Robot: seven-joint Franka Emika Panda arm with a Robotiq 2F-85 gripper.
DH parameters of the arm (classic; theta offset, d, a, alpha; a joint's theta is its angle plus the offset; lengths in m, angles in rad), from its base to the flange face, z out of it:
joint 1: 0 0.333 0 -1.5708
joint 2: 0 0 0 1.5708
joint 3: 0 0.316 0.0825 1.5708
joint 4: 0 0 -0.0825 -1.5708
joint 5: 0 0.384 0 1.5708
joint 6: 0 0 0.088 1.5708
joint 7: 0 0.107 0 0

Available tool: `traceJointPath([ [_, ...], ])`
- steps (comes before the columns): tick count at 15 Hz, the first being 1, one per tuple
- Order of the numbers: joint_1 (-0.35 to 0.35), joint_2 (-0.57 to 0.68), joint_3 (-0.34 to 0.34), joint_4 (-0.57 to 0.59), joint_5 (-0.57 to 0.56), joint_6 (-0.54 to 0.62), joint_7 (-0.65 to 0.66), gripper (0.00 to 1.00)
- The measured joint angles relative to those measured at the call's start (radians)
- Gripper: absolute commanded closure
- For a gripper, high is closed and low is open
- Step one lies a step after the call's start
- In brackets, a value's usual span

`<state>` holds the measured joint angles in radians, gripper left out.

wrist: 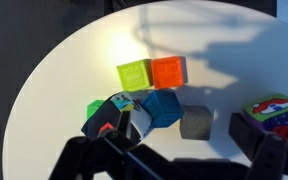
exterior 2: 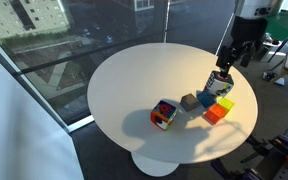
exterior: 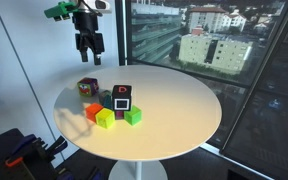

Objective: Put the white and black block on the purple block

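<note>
The white and black block stands among a cluster of cubes on the round white table. It also shows in an exterior view and at the left of the wrist view. It rises higher than the cubes around it, and what is under it is partly hidden. A purple block shows in an exterior view. My gripper hangs open and empty well above the cluster, also visible in an exterior view. In the wrist view its dark fingers frame the bottom edge.
Round the block lie a blue cube, a grey cube, an orange cube, a yellow-green cube and a green cube. A multi-coloured cube stands apart. Windows stand close behind the table.
</note>
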<state>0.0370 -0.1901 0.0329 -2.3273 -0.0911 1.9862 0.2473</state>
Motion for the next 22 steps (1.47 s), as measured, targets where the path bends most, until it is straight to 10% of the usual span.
traceJointPath([
  [22,0.003,-0.338,-0.007,-0.065,0.073,-0.198,-0.160,0.00],
])
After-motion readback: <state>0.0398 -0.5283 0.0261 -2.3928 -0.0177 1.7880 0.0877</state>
